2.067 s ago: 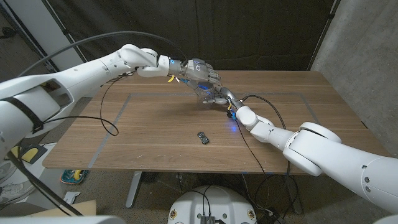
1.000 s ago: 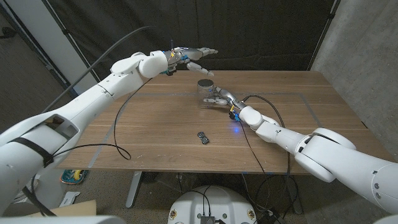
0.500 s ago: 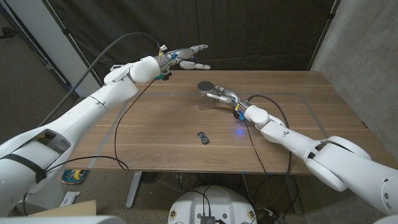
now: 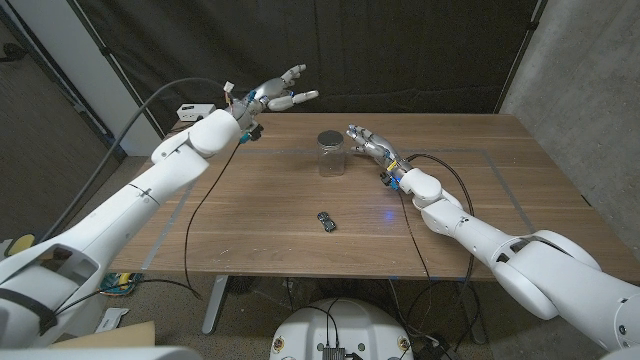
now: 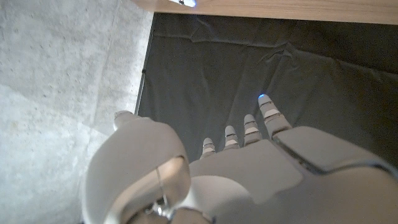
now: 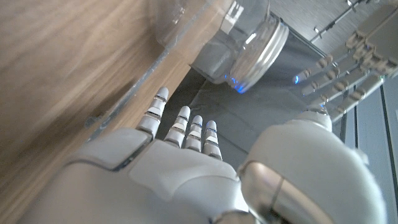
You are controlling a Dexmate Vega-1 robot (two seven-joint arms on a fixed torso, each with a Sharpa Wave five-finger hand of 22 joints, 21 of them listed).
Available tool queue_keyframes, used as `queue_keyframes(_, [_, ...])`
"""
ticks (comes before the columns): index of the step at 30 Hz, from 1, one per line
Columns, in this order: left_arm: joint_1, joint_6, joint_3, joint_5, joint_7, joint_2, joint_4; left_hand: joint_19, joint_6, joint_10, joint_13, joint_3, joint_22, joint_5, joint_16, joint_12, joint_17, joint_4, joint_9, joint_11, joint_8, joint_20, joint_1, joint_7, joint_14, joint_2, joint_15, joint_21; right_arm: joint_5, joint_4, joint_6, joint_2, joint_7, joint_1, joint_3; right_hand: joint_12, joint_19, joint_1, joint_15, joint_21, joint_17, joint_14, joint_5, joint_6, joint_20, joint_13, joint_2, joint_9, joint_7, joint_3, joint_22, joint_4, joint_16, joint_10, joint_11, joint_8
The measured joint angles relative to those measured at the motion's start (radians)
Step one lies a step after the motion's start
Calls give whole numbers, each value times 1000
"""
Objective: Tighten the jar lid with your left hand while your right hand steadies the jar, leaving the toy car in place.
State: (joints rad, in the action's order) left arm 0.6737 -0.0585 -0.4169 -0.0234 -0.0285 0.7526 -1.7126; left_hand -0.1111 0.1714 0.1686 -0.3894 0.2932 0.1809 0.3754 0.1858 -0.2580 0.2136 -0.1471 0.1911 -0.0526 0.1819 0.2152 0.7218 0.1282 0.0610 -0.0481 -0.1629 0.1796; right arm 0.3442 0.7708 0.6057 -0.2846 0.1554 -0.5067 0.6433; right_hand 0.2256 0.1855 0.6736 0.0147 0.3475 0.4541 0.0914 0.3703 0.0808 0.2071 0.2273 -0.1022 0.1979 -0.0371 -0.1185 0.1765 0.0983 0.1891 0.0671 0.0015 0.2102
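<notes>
Clear glass with a grey metal lid: the jar [image 4: 330, 152] stands upright on the wooden table [image 4: 250, 215], toward twelve o'clock from the table's middle, and from my seat neither hand has it. My left hand [image 4: 272, 96] hangs in the air well off at the jar's ten o'clock, past the table's far edge, fingers spread and holding nothing. My right hand [image 4: 369, 140] is just beside the jar at its three o'clock, fingers [image 4: 355, 130] apart and empty; I see a gap between them and the glass. In the right wrist view the jar [image 6: 239, 37] sits close ahead of the fingertips [image 6: 182, 121], untouched. The left wrist view gives me the back of the left hand [image 5: 249, 168] against the dark curtain [image 5: 249, 68].

The toy car [image 4: 326, 221] lies near the jar's six o'clock, closer to me, clear of both arms.

I judge the lid either done or waiting on a fresh grip; the pictures do not tell me how tight it is. If I go back in, the risk is the right hand: a sideways nudge from those open fingers could tip or slide the jar, since nothing braces it. The left arm, coming back low across the table, could also sweep its loose cable [image 4: 195, 215] toward the car.
</notes>
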Motion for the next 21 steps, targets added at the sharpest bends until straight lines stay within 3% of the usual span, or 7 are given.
queue_keyframes(7, [70,-44,49,-96,51,2,-2,14,0,3,5,-1,0,-8,0,3,-5,1,-1,-3,0,0,0,0,2,0,-2,0,34,13,25,13,-10,-16,-37,-4,8,0,0,0,-10,0,8,8,-1,-3,0,-3,-3,0,0,0,0,0,0,0])
queue_keyframes(14, [135,-111,93,-188,78,7,20,30,0,6,9,1,0,-8,0,7,-5,3,-1,-11,0,-1,4,0,7,-4,-7,0,42,61,52,23,-73,-41,-72,-8,24,7,0,-16,-53,0,23,25,-115,-14,15,-3,3,0,0,0,0,16,8,0])
queue_keyframes(17, [155,-141,107,-221,78,8,35,35,0,3,9,3,0,-8,0,7,-9,5,-1,-14,8,1,4,0,7,-4,-7,0,29,102,51,17,-112,-57,-82,-8,28,7,4,-16,-62,4,27,36,-133,-14,15,-3,3,0,0,0,0,22,14,0])
queue_keyframes(21, [169,-181,118,-261,72,9,51,43,0,3,9,3,3,-8,0,7,-9,5,-1,-14,8,-3,0,0,11,-8,-11,0,13,172,33,0,-151,-79,-92,-8,32,12,4,-16,-68,4,27,39,-136,-14,20,-3,7,0,0,0,0,29,17,0])
